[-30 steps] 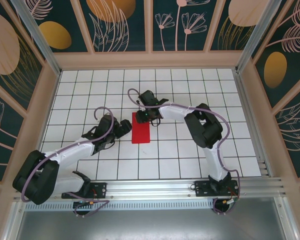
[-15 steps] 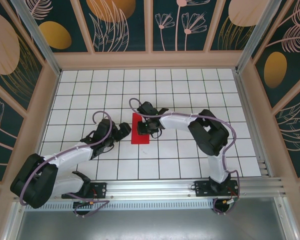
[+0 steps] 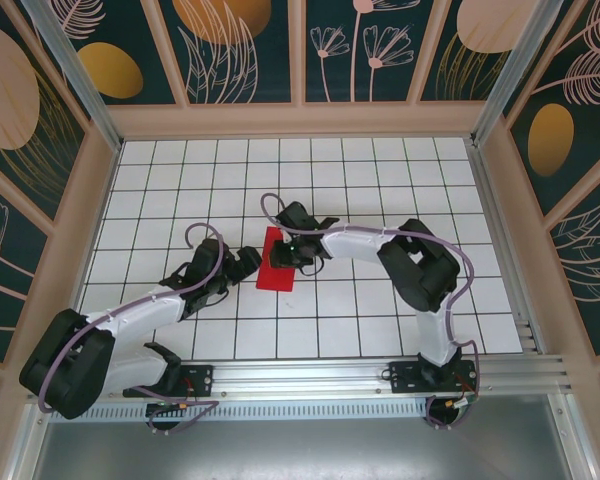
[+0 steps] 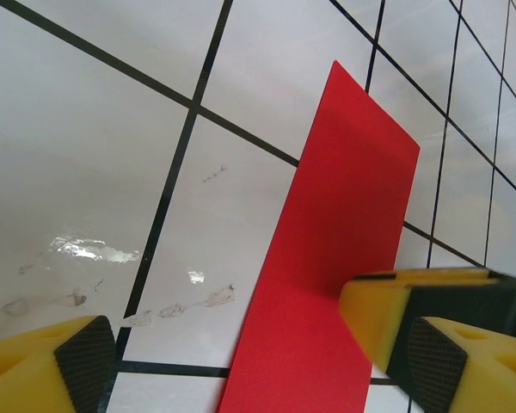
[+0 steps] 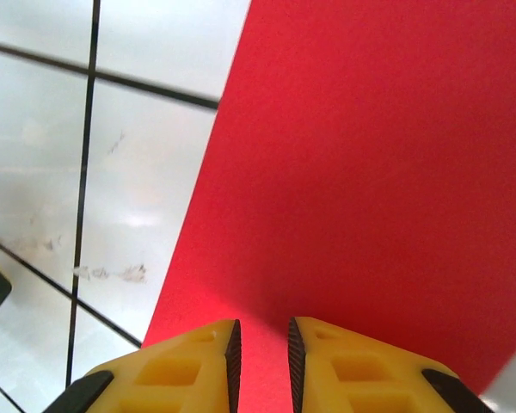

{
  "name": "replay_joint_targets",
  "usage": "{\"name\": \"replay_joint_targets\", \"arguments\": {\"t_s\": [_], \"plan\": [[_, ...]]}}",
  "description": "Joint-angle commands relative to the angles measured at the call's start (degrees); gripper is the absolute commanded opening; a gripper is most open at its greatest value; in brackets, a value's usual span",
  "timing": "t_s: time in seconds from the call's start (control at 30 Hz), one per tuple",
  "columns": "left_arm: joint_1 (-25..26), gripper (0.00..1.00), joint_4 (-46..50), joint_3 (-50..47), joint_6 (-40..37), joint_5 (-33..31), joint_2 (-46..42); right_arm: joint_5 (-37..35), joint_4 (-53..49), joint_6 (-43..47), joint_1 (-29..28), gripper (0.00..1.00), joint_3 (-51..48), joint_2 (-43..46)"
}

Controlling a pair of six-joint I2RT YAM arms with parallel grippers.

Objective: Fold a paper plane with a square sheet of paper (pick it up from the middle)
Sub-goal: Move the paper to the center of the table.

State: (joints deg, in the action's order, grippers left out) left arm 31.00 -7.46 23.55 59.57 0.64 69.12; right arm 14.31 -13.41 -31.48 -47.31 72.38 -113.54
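While the sheet of paper (image 3: pixel 276 276) lay flat on the white gridded table (image 3: pixel 380 190) as a narrow red strip, seemingly folded once already and a little askew to the grid lines, both arms were down at it. At its left long edge sat the left gripper (image 4: pixel 224 344), jaws wide apart and straddling that edge: one yellow finger (image 4: pixel 43 370) over bare tile just left of the sheet, the other over the red. Over the sheet's middle the right gripper (image 5: pixel 261 357) sat low, its fingers (image 5: pixel 181 370) drawn almost together with only a thin slit between them; whether they pinched any paper or merely bore down on it I couldn't tell.

To my eye the job in hand was getting hold of that left edge for the next fold. Doing it well would mean the right gripper pinning the sheet so it couldn't skate on the glossy tile, while the left came in shallow, slid its outer finger under the edge and closed gently, without crumpling the layers. Any lift should be small and even, or the crease might spring open
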Motion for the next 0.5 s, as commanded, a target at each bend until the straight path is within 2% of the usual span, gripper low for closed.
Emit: {"name": "replay_joint_targets", "arguments": {"t_s": [0.0, 0.17, 0.47], "plan": [[-0.5, 0.87, -0.8, -0.4, 0.9, 1.2, -0.6, -2.4, 0.6, 1.2, 2.4, 0.25, 1.7, 2.2], [-0.4, 0.82, -3.8, -0.4, 1.6, 4.9, 1.3, -5.4, -0.8, 3.2, 3.9, 0.25, 4.2, -0.8], [-0.4, 0.84, -3.5, 1.2, -0.7, 10.6, 5.2, -7.1, -0.8, 5.2, 5.8, 0.26, 6.9, -4.9]]}}
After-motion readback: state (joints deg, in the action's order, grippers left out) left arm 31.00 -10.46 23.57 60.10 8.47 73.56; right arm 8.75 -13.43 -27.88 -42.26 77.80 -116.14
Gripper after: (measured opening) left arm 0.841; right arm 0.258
